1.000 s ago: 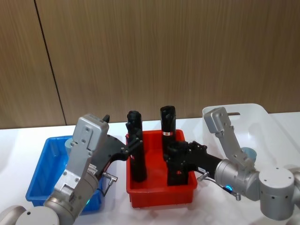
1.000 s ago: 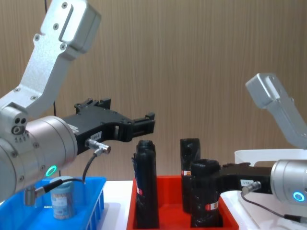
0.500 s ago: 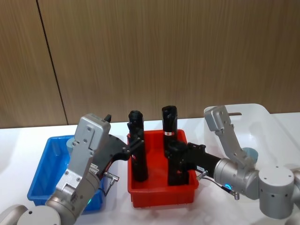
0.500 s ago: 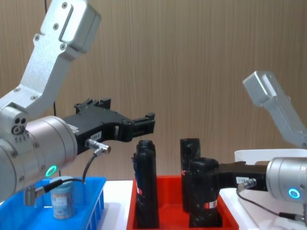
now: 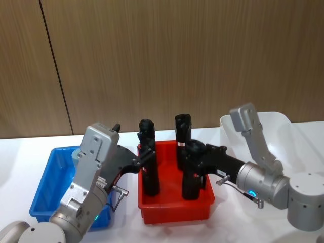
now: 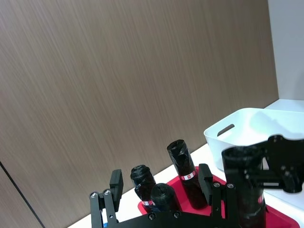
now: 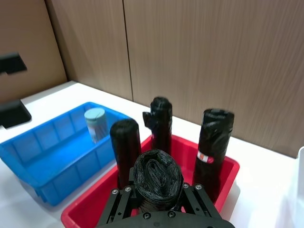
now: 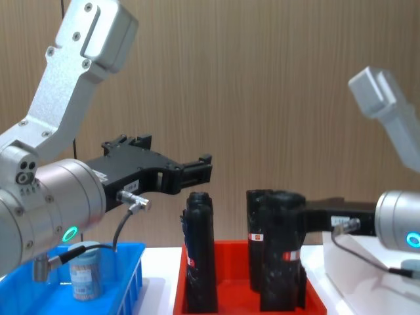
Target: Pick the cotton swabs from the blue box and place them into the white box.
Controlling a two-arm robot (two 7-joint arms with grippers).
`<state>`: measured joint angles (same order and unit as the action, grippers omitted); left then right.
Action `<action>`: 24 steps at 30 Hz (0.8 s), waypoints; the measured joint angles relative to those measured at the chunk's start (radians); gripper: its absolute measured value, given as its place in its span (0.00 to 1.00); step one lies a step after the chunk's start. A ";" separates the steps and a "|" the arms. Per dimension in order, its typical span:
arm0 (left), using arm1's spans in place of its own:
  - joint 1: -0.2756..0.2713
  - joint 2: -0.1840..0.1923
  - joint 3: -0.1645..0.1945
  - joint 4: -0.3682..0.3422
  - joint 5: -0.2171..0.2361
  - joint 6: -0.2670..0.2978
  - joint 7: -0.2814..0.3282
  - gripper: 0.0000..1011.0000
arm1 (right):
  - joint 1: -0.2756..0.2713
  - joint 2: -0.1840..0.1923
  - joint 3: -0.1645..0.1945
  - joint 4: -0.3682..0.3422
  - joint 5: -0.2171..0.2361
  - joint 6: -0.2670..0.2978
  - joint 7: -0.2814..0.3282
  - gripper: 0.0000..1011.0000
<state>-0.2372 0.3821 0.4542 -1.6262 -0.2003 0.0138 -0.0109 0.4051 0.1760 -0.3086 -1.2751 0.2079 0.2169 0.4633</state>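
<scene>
right gripper jaws clamping black roll, red tray, blue box

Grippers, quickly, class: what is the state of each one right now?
Left gripper: open, holding nothing, above the red tray.
Right gripper: shut on a black roll in the red tray.

- Cotton swabs: one clear jar, pale blue lid, upright in the blue box.
- White box: glossy, at right; possibly holding another jar.
</scene>
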 joint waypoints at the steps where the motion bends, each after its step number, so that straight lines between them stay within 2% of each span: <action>1: 0.000 0.000 0.000 0.000 0.000 0.000 0.000 0.99 | -0.001 0.002 0.002 -0.008 0.003 0.001 -0.001 0.39; 11: 0.000 0.000 0.000 0.000 0.000 0.000 0.000 0.99 | -0.009 0.025 0.028 -0.088 0.040 0.006 -0.022 0.36; 17: 0.000 0.000 0.000 0.000 0.000 0.000 0.000 0.99 | -0.004 0.046 0.057 -0.140 0.069 0.006 -0.042 0.36; 24: 0.000 0.000 0.000 0.000 0.000 0.000 0.000 0.99 | 0.006 0.067 0.085 -0.166 0.089 -0.005 -0.060 0.36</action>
<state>-0.2372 0.3821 0.4542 -1.6262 -0.2004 0.0138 -0.0109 0.4114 0.2425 -0.2238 -1.4407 0.2973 0.2118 0.4029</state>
